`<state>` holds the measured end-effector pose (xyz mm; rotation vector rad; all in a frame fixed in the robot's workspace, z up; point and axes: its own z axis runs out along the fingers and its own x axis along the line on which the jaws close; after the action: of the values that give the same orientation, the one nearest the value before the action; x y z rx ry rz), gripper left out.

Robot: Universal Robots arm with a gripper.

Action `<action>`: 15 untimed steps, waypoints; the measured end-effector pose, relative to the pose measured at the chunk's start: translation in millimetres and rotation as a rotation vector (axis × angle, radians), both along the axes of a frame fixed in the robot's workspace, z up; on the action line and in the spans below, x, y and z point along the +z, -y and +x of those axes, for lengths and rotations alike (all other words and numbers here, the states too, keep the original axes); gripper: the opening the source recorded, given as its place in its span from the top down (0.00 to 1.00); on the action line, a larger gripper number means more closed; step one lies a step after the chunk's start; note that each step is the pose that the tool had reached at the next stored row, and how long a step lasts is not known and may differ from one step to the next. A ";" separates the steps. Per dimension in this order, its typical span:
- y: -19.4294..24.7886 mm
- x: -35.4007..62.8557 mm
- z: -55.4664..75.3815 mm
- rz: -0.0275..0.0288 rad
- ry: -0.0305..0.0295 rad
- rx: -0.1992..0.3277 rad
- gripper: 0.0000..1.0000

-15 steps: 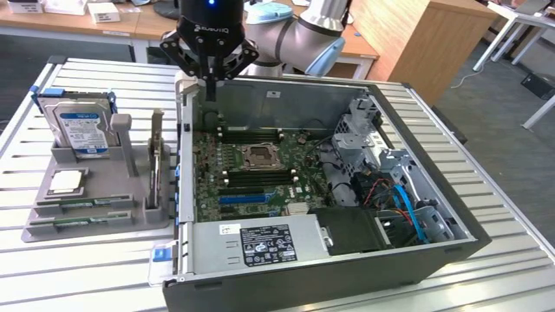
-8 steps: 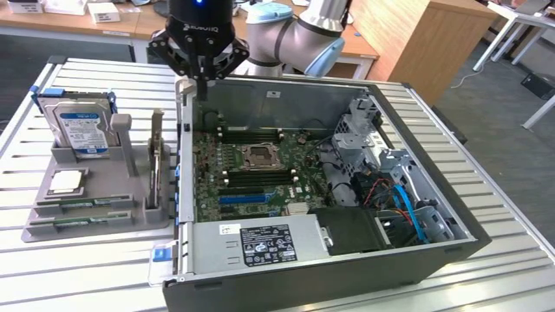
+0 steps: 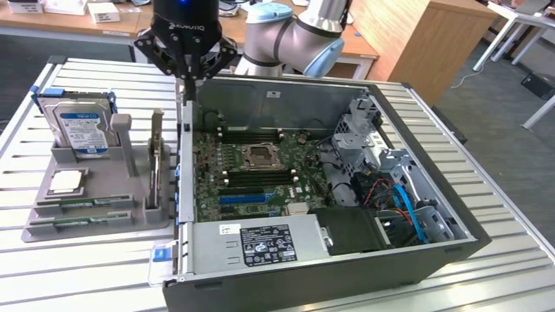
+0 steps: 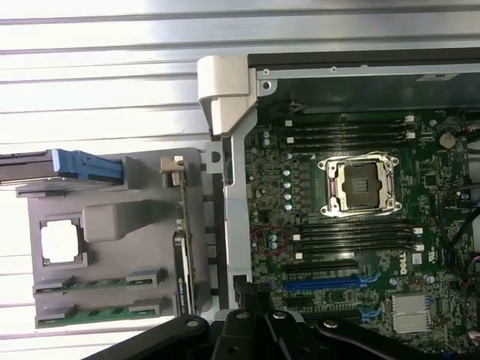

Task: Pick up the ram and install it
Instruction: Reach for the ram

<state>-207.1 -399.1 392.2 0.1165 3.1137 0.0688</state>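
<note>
Two ram sticks, thin green boards, lie side by side in the front slots of a grey holder [image 3: 130, 211]: one ram stick [image 3: 82, 203] behind, the other ram stick [image 3: 74, 221] in front. They appear in the wrist view too, ram [image 4: 97, 283] and ram [image 4: 97, 311]. My gripper [image 3: 186, 77] hangs shut and empty above the left wall of the open computer case [image 3: 184, 162], beside the holder. Its dark linkage [image 4: 255, 330] shows in the wrist view. Inside the case, dark memory slots [image 3: 260, 177] flank the processor socket [image 3: 258, 156] on the motherboard.
The holder also carries a blue-labelled hard drive [image 3: 82, 127], an upright expansion card [image 3: 156, 162] and a square chip [image 3: 67, 182]. A power supply [image 3: 269, 244] and drive cage with cables [image 3: 390, 188] fill the case's front and right. All stands on a slatted metal table [image 3: 69, 273].
</note>
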 end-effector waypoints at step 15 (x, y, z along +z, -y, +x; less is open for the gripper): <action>1.3 -0.1 -31.3 0.0000 0.0001 0.000 0.89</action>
<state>-238.4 -400.4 392.1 0.1166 3.1136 0.0689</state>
